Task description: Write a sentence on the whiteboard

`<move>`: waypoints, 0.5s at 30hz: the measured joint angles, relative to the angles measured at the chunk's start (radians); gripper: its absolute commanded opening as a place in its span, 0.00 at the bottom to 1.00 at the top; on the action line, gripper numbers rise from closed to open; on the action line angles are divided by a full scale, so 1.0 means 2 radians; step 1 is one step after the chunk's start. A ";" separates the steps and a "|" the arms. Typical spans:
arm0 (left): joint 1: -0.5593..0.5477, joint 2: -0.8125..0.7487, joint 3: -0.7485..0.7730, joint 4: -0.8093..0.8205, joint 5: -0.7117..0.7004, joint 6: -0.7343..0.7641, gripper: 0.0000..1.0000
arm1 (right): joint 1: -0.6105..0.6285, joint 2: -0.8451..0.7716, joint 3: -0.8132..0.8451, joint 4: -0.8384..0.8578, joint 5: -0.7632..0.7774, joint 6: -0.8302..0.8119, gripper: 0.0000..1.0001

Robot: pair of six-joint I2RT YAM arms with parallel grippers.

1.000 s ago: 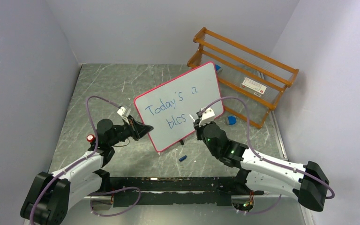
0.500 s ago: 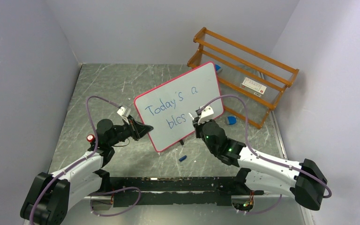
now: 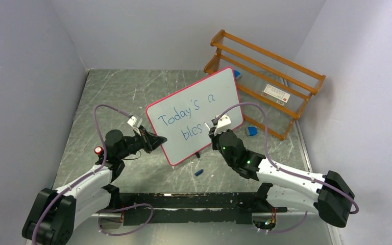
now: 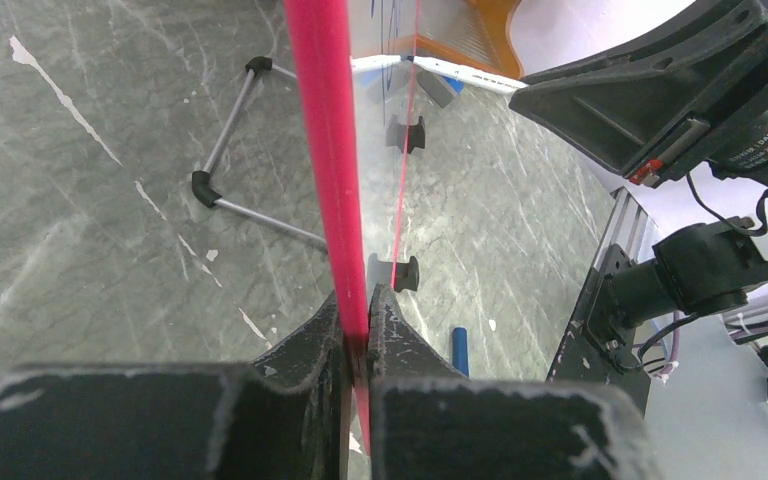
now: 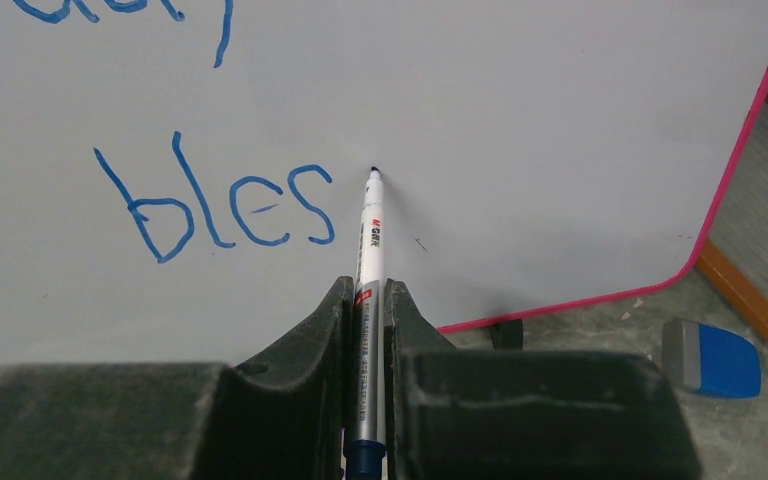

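Right gripper [image 5: 365, 290]: clenched on a slim white marker [image 5: 368, 250], barrel pinched between both fingers, dark tip pointing away toward the board. The tip sits just right of the last "s"; cannot tell whether it actually touches the surface.

Left gripper [image 4: 358, 300]: clamped on the pink-red rim of the whiteboard [image 4: 325, 150] at its near-left edge, one finger on each face. From the left wrist the board shows edge-on, upright.

The whiteboard [image 3: 219, 89]: stands mid-table, tilted back, lower-left corner near, upper-right corner far. A small black foot [image 4: 405, 272] sits under the lower edge. A thin metal stand with black joints [image 4: 240, 205] rests on the table behind the board.

The sentence [image 3: 186, 116]: blue marker, two slanted lines, the upper one reaching into the board's right half. Upper line reads "Today's a". Lower line reads "bles" [image 5: 215, 205]. The board's lower right, past "bles", is bare white.

Surroundings:
- Table [image 3: 117, 97]: grey, marbled, scuffed with pale streaks.
- Blue cap [image 3: 198, 172]: lies on the table near the board's lower edge, between the two arms.
- Blue and grey eraser [image 5: 710, 358]: on the table right of the board, apart from it.
- Orange wooden rack [image 3: 265, 71]: far right, behind the board's upper corner; a white label with a red mark [image 3: 276, 92] on it.
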 measured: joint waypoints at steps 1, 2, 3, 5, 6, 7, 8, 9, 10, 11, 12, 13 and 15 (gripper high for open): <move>0.000 0.000 0.000 0.000 0.000 0.000 0.05 | 0.000 0.000 0.000 0.000 0.000 -0.001 0.00; 0.000 0.000 0.000 0.000 0.000 0.000 0.05 | 0.000 0.000 0.000 0.000 0.000 -0.001 0.00; 0.000 0.000 0.000 0.000 0.000 0.000 0.05 | 0.000 0.000 0.000 0.000 -0.001 -0.002 0.00; 0.000 0.000 0.000 0.000 0.000 0.000 0.05 | 0.000 0.000 0.000 0.001 -0.001 -0.002 0.00; 0.000 0.000 0.000 0.000 0.000 0.000 0.05 | 0.000 0.000 0.000 0.001 -0.002 -0.003 0.00; 0.000 0.000 0.000 0.000 -0.001 0.000 0.05 | 0.000 0.000 0.000 0.001 -0.002 -0.003 0.00; 0.000 0.000 0.000 0.000 -0.001 0.000 0.05 | 0.000 0.000 0.000 0.001 -0.002 -0.003 0.00; 0.000 0.000 0.000 0.000 0.000 0.000 0.05 | 0.000 0.000 0.000 0.001 -0.003 -0.004 0.00; 0.000 0.000 0.000 0.000 -0.001 0.000 0.05 | 0.000 0.000 0.000 0.001 -0.004 -0.005 0.00; 0.000 0.000 0.000 0.000 -0.001 0.000 0.05 | 0.000 0.000 0.000 0.001 -0.005 -0.006 0.00; 0.000 0.000 0.000 -0.001 -0.001 0.000 0.05 | 0.000 0.000 0.000 0.001 -0.006 -0.006 0.00; 0.000 0.000 0.000 -0.001 -0.001 0.000 0.05 | -0.001 0.000 0.000 0.001 -0.007 -0.006 0.00; 0.000 -0.001 0.000 -0.001 -0.001 0.000 0.05 | -0.001 -0.001 0.000 0.002 -0.010 -0.007 0.00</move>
